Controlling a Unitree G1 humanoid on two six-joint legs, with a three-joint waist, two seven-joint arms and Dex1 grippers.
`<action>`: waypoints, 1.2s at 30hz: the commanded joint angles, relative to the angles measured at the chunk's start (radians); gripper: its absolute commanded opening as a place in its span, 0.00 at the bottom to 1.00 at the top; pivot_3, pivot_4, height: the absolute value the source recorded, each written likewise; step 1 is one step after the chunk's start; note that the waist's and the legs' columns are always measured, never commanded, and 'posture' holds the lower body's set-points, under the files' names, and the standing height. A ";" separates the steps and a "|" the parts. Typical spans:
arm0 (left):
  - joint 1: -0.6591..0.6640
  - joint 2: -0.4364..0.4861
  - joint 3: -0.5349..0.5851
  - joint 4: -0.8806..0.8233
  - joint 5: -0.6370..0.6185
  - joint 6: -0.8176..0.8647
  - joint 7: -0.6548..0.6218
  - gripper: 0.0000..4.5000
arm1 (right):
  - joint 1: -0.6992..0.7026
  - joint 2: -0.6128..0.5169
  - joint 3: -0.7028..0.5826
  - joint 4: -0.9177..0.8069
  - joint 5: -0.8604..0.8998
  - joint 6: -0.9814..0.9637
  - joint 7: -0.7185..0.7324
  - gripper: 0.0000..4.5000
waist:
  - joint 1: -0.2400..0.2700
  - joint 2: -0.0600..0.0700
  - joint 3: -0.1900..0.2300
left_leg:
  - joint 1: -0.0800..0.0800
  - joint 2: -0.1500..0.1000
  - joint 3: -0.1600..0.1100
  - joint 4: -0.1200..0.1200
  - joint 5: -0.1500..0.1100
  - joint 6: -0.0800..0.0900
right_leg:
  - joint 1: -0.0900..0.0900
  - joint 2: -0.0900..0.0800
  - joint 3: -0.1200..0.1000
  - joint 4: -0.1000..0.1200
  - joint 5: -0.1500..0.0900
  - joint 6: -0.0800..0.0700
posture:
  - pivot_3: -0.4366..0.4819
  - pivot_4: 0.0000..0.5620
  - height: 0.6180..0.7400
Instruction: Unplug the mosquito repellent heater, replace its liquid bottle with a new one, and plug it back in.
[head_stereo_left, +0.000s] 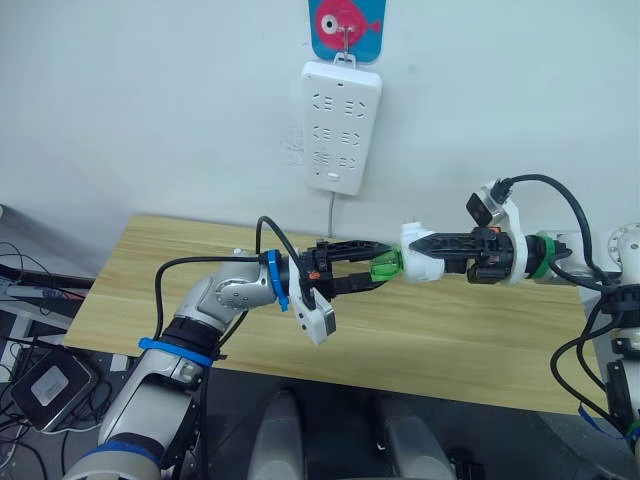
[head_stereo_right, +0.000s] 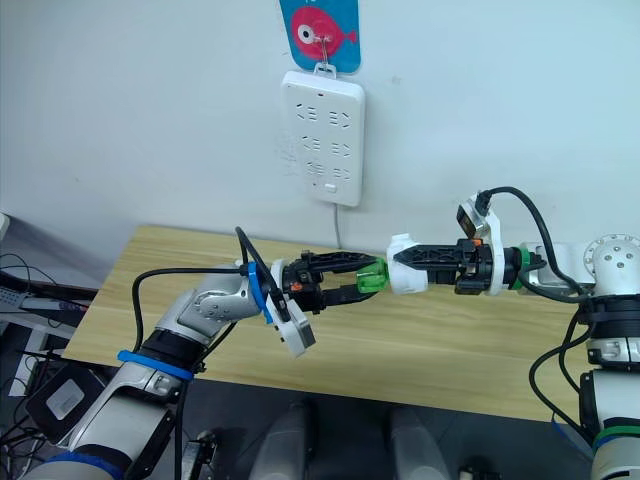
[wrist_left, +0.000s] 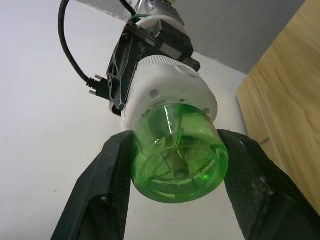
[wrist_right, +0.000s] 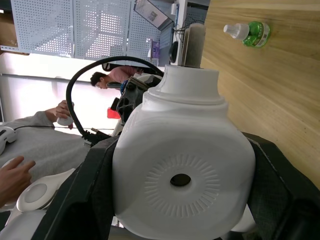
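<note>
In the left eye view, the two arms meet in mid-air above the wooden tabletop, below a white power strip hanging on the wall under a blue card with a pink fish. The right gripper pinches the mosquito repellent heater between its black fingers, and the left gripper is closed around the green liquid bottle that sticks out of the heater's end. The right eye view shows the same pairing, both held clear of the tabletop and level with each other. In the left wrist view, the bottle's round green base faces the camera, squeezed between the two dark fingers, with the heater's white body just behind it. In the right wrist view, the heater's face with its round vent hole sits clamped between that gripper's fingers; a second green bottle with a white cap stands upright on the tabletop beyond, and a person's hand shows at the edge.
</note>
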 joint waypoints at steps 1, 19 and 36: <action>0.030 0.015 -0.095 -0.127 -0.310 0.179 -0.144 0.50 | -0.007 -0.008 -0.031 -0.027 0.050 0.009 0.011 0.67 | -0.005 0.000 0.000 | 0.000 0.000 0.000 0.000 0.000 0.000 | 0.000 0.000 0.000 0.000 0.000 0.000 | 0.48 0.46 1.00; 0.071 0.154 0.098 -0.332 -2.287 2.141 0.163 0.50 | 0.006 -0.020 0.004 -0.165 0.001 0.023 0.097 0.67 | -0.021 -0.001 0.001 | 0.002 0.001 -0.007 0.003 0.000 0.000 | 0.001 0.003 -0.005 0.009 -0.004 0.004 | 0.48 0.47 1.00; 0.162 0.220 0.219 -0.559 -1.515 1.864 -0.092 0.99 | -0.025 -0.019 -0.053 0.020 0.032 -0.039 -0.007 0.67 | -0.018 -0.001 0.001 | 0.002 0.000 -0.003 0.002 0.001 0.000 | 0.000 0.003 -0.002 0.007 -0.002 -0.001 | 0.47 0.47 1.00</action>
